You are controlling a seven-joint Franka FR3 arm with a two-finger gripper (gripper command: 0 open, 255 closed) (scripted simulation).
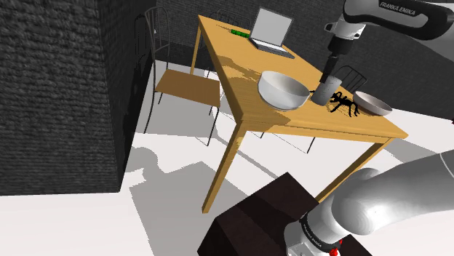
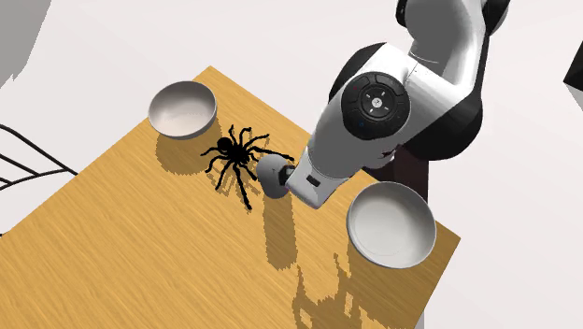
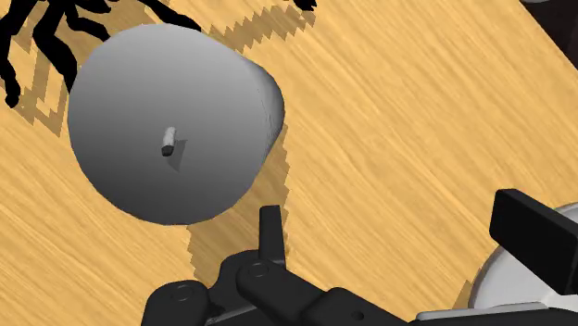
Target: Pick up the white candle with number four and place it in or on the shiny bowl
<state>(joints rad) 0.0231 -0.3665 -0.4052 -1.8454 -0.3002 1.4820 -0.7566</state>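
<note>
Shoulder view: grey candle (image 1: pixel 324 93) upright on the wooden table (image 1: pixel 240 73), near the edge facing the stand (image 1: pixel 255 218). Set between a larger pale bowl (image 1: pixel 282 89) toward one corner of that edge and a black spider figure (image 1: pixel 346 106), with a smaller grey-brown bowl (image 1: pixel 372 104) past the spider toward the other corner. Black gripper (image 1: pixel 331 75) poised beside the candle, pointing down. Wrist view: fingers (image 3: pixel 533 231) apart, jaws open and gripping nothing, with the candle's round top and short wick beyond the fingertips, touching neither. Open laptop (image 1: pixel 271 33) and a small green item (image 1: pixel 237 33) toward the table's far end.
</note>
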